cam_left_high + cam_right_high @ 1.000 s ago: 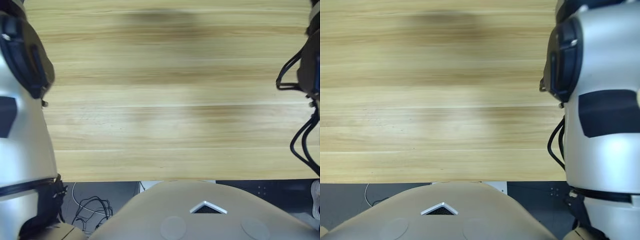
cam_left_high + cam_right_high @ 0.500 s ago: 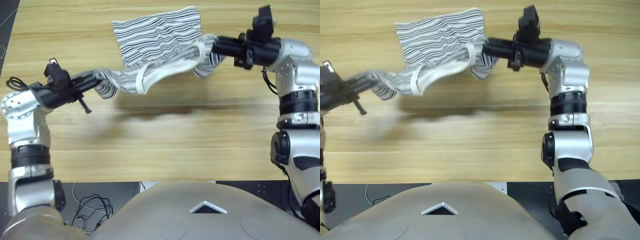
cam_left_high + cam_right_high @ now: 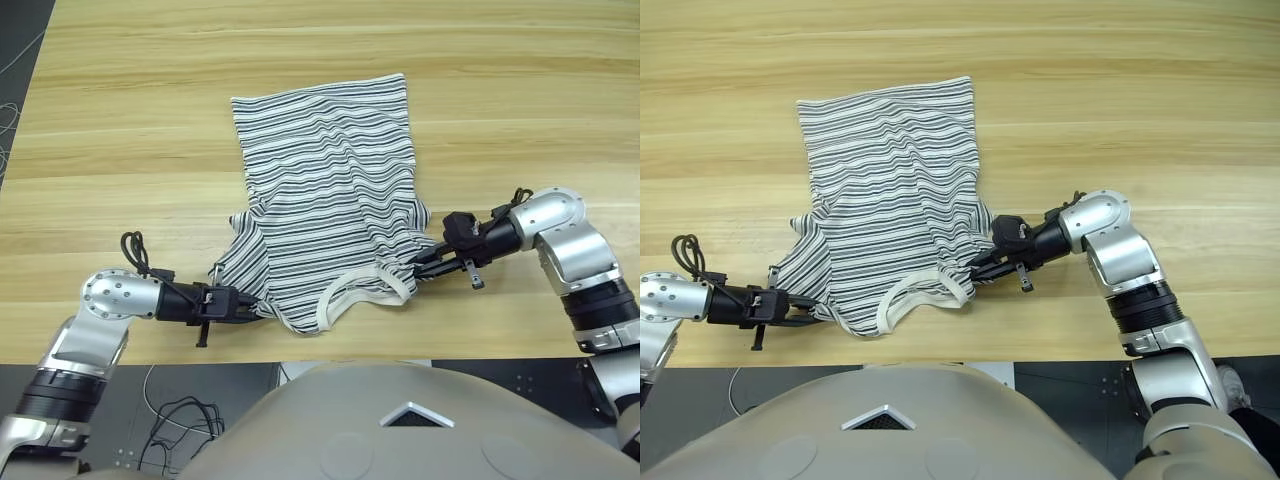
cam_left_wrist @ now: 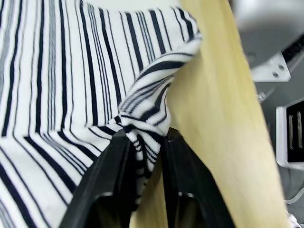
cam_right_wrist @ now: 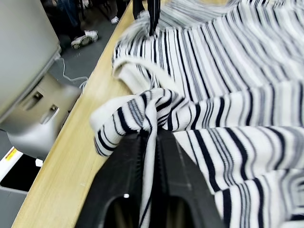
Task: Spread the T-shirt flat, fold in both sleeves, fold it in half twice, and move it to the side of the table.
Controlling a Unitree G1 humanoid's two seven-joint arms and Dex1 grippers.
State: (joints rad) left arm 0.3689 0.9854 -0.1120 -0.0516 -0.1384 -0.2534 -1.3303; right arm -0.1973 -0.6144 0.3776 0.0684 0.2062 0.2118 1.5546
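A black-and-white striped T-shirt (image 3: 325, 210) lies on the wooden table (image 3: 520, 100), mostly spread out. Its straight hem (image 3: 318, 88) is on the far side and its white neckband (image 3: 352, 300) curls close to the near edge. The body of the shirt lies fairly flat with a few ripples. The shoulder end is bunched and puckered, and a small flap of sleeve pokes out on each side. The left gripper (image 3: 245, 305) lies low along the near edge of the table, clamped on the shirt's near left corner. In the left wrist view its dark fingers (image 4: 107, 185) are pressed together around a twisted wad of striped cloth, right over the bare wood at the table's lip. The right gripper (image 3: 418, 268) comes in from the right side, also low over the table, and grips the shirt's near right corner just beside the neckband. In the right wrist view its fingers (image 5: 118, 185) pinch a folded ridge of fabric, with the neckband lying just beyond. The two grippers are well apart, with the neckband between them. The tabletop around the shirt is plain wood grain. Below the near edge, on the dark floor, lies a loose tangle of cables (image 3: 185, 415).
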